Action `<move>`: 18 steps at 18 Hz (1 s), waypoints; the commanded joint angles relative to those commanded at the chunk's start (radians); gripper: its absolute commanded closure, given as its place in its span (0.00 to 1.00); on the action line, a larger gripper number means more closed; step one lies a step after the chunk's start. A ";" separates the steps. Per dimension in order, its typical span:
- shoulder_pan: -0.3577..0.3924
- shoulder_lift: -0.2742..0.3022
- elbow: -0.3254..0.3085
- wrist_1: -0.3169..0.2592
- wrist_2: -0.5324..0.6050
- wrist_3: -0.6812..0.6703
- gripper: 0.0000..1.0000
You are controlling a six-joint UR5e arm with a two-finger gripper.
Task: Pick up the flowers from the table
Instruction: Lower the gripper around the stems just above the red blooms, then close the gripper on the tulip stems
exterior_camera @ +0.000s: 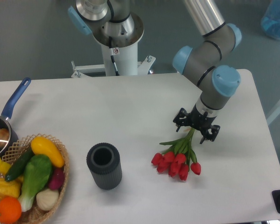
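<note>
Open over the flowers [177, 158] — stems only — gripper [195, 127] hovers.

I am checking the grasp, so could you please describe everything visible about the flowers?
The flowers are a bunch of red tulips with green leaves and thin green stems. The blooms lie on the white table, pointing toward the camera. The stems run up and away into the gripper, whose fingers straddle the stem end; contact is unclear.

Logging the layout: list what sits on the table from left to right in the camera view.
Saucepan → wicker basket of vegetables → dark ribbed cylinder → flowers, with the end effector over their stems.
</note>
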 joint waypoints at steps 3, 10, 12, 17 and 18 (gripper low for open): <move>-0.002 -0.005 0.005 0.000 0.000 -0.002 0.00; -0.002 -0.021 0.023 0.008 0.002 -0.003 0.00; -0.002 -0.023 0.023 0.014 0.002 -0.006 0.00; -0.002 -0.032 0.031 0.020 0.002 -0.018 0.00; -0.002 -0.032 0.031 0.020 0.002 -0.021 0.00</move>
